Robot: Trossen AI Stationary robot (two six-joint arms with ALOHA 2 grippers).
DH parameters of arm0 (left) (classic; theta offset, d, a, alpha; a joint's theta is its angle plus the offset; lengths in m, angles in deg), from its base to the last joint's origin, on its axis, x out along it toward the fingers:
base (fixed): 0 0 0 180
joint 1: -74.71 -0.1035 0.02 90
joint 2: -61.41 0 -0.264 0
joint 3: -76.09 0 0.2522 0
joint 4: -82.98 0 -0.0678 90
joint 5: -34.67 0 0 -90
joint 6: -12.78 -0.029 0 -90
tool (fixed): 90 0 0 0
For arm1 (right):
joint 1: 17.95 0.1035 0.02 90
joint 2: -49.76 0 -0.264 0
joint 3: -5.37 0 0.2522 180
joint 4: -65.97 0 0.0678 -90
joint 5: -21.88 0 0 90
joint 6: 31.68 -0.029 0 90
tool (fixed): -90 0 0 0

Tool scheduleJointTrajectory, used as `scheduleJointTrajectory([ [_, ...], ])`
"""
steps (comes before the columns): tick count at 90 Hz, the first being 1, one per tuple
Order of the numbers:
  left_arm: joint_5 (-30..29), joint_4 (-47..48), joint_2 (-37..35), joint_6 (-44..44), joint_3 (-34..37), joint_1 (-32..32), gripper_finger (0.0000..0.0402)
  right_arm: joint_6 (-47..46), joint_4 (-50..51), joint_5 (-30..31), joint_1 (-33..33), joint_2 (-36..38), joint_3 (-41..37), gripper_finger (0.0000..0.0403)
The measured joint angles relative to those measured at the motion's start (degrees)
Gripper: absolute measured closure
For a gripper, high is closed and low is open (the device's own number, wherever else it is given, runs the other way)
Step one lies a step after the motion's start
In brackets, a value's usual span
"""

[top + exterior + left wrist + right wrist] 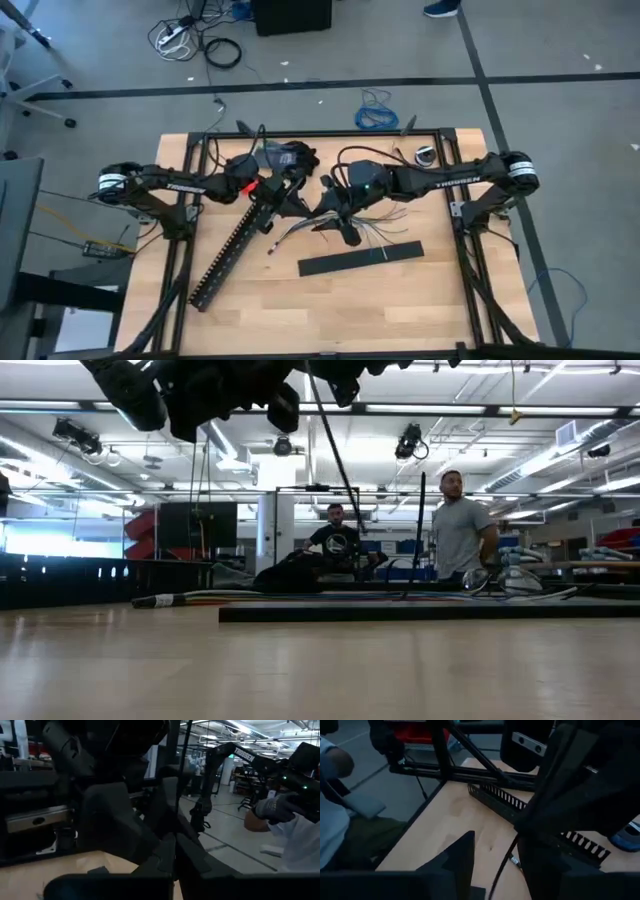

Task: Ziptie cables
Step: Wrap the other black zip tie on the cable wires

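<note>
Both grippers meet above the table's middle. My left gripper (293, 194) is shut on a thin black ziptie (335, 445), which slants down from the grippers in the low view. My right gripper (332, 206) stands open close beside it. The ziptie (503, 866) runs through the gap between its fingers, and no touch shows. The cables (375, 222), a loose bundle of thin wires with fanned ends, lie flat on the table just below and to the right of the grippers. My left gripper pinches the ziptie between its two fingers, which meet on the strip (173, 841). In the low view the strip's upper end (312, 382) is at the gripper. The strip slants down, and its free lower end (358, 500) hangs clear of the table.
A long black slotted duct (235, 250) lies slanting at the left. A flat black bar (360, 260) lies nearer the front, below the cables. A black frame (330, 133) runs along the table's edges. Two people (465, 530) are beyond the far side.
</note>
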Motion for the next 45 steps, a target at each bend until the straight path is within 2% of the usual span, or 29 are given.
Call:
scheduleJointTrajectory([
  [16,0.7,0.0,0.0,0.3,0.0,0.0,0.0401,1.1,0.2,0.0,-0.6,0.0,0.0,0.0320],
  [30,0.7,0.0,0.0,0.4,0.0,0.0,0.0401,2.2,0.5,-2.2,-1.8,0.0,0.0,0.0389],
  [45,0.2,0.1,0.0,1.7,0.0,0.0,0.0401,1.9,1.0,-1.4,-1.8,0.0,0.0,0.0401],
])
